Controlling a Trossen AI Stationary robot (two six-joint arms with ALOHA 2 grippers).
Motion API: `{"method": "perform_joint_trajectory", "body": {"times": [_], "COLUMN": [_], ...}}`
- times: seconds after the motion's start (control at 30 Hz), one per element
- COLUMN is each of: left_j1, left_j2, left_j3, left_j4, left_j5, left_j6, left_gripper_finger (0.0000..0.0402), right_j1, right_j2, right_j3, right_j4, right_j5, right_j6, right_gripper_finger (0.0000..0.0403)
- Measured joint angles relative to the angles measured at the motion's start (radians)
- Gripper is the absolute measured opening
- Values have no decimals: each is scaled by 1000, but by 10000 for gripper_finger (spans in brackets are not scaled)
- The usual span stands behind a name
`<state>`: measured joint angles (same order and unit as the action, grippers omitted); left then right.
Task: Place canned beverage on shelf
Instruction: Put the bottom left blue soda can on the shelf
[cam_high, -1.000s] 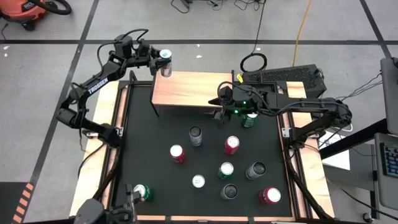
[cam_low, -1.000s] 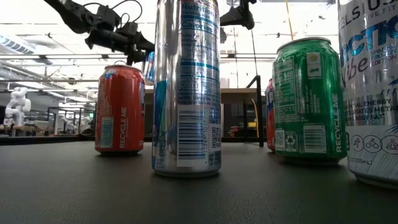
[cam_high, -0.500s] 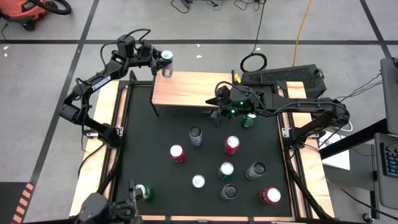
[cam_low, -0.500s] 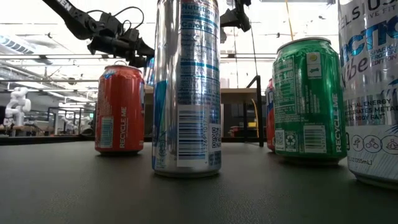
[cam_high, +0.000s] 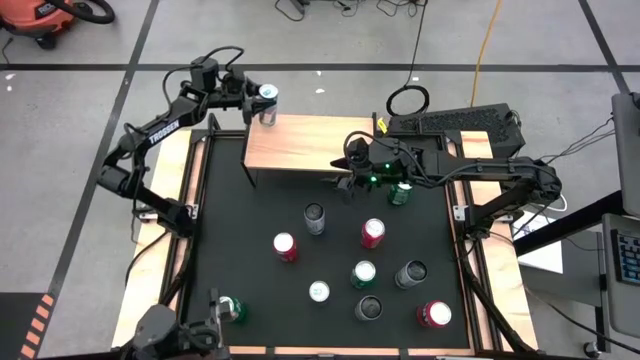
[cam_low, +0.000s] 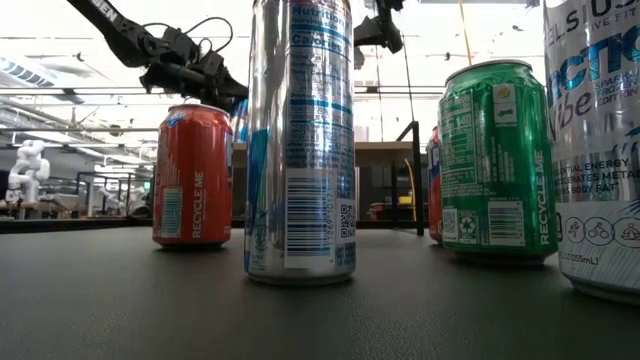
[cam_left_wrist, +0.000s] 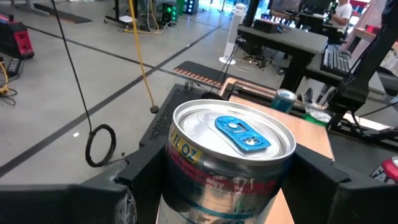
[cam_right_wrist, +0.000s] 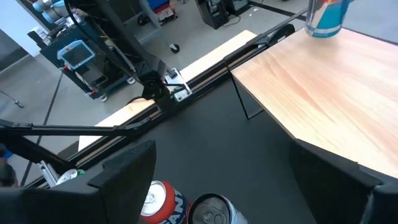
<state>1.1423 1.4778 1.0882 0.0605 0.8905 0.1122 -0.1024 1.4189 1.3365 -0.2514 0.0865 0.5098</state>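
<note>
Left pincer (cam_high: 262, 103) gripping can (cam_high: 267, 101) over shelf (cam_high: 300, 145) corner, right pincer (cam_high: 347, 182) open

The canned beverage (cam_high: 267, 104) is a silver can with a blue pull tab and red and blue print on its side. It stands upright at the far left corner of the shelf (cam_high: 300, 148); whether its base touches the board, I cannot tell. The dark fingers (cam_left_wrist: 317, 174) of the left gripper (cam_high: 260, 103) are closed on both its sides. The shelf is a light-wood rectangular board on thin black legs, standing at the far edge of the black desk (cam_high: 240, 230).
</note>
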Motion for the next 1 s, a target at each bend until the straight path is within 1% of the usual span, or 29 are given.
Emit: {"method": "perform_joint_trajectory", "body": {"times": [0.07, 0.17, 0.43, 0.67, 0.83, 1.0], "left_j1": [0, 0, 2, 2, 2, 2], "left_j2": [16, 33, 32, 32, 32, 32], "left_j3": [0, 0, 0, 0, 0, 0], "left_j4": [6, 6, 10, 8, 5, 3], "left_j5": [1, 9, 19, 15, 10, 0], "left_j6": [0, -1, 1, 1, 29, 29], "left_gripper_finger": [260, 260, 260, 260, 260, 260], "right_j1": [0, -1, -1, -3, -3, -3], "right_j2": [2, 4, 15, 49, 83, 86], "right_j3": [0, 0, 0, 0, 0, 0], "right_j4": [1, 0, 4, 78, 133, 164], "right_j5": [22, 26, 75, 76, 71, 69], "right_j6": [1, 3, 12, 8, 8, 8], "right_gripper_finger": [345, 345, 345, 345, 345, 345]}}
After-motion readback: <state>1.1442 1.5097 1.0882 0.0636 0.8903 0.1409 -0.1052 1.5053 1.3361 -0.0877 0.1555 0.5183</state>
